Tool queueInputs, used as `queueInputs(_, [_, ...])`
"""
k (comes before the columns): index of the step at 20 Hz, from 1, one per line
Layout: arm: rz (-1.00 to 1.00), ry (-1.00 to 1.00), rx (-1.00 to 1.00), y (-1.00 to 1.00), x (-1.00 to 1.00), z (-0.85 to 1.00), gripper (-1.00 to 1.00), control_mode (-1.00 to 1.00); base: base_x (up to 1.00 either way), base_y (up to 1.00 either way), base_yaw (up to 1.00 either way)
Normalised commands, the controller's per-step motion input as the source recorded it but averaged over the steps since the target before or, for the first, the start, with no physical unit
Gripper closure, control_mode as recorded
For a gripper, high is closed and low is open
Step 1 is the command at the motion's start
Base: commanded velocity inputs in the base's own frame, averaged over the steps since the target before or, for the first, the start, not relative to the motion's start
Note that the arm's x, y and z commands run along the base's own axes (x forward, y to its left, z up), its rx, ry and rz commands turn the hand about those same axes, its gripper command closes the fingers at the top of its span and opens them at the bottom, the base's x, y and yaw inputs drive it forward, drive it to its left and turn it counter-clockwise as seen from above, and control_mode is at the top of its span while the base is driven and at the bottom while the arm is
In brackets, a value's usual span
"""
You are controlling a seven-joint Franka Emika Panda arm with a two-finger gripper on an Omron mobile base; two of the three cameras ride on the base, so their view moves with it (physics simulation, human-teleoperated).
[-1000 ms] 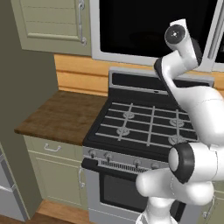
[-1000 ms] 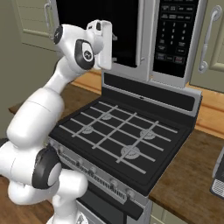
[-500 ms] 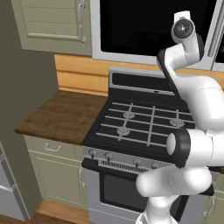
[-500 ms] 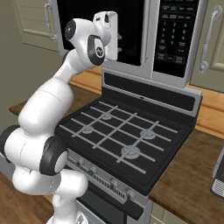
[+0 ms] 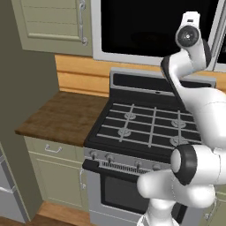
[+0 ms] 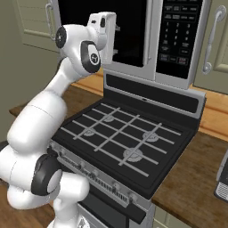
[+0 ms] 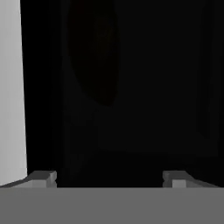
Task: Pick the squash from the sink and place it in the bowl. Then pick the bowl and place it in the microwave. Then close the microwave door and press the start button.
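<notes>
The microwave (image 6: 178, 67) hangs above the stove, and the microwave door (image 5: 150, 26) is closed, its black glass (image 6: 131, 26) dark. A long metal bar handle (image 6: 150, 40) runs down the door's right edge, next to the black control panel (image 6: 178, 31). My gripper (image 7: 109, 178) is open, its two fingertips (image 7: 41, 177) wide apart with nothing between them, facing the black glass from close up. In the right base view the gripper (image 6: 116, 40) is raised against the left part of the door. The squash, the bowl and the sink are out of view.
A black gas stove (image 5: 150, 128) with grey grates stands directly below the gripper, its oven front (image 5: 119, 190) low down. A wooden counter (image 5: 62, 117) lies to the left and another (image 6: 196, 178) to the right. Beige-green cabinet doors (image 5: 48, 22) flank the microwave.
The arm has stretched upward, and the hand has risen a little along the microwave door. The stove and the door have not moved.
</notes>
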Motion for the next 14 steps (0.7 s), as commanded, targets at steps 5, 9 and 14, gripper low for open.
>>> queueInputs(5, [-0.30,-0.22,0.37,0.21,-0.67,0.00,-1.00,-1.00,0.00,0.00,0.00])
queueInputs(9, [-0.30,-0.09,0.50,0.22,-0.71,0.01,-1.00,-1.00,0.00,0.00,0.00])
queueInputs(14, [-0.21,-0.02,0.53,0.02,-0.73,0.17,-1.00,-1.00,0.00,0.00,0.00])
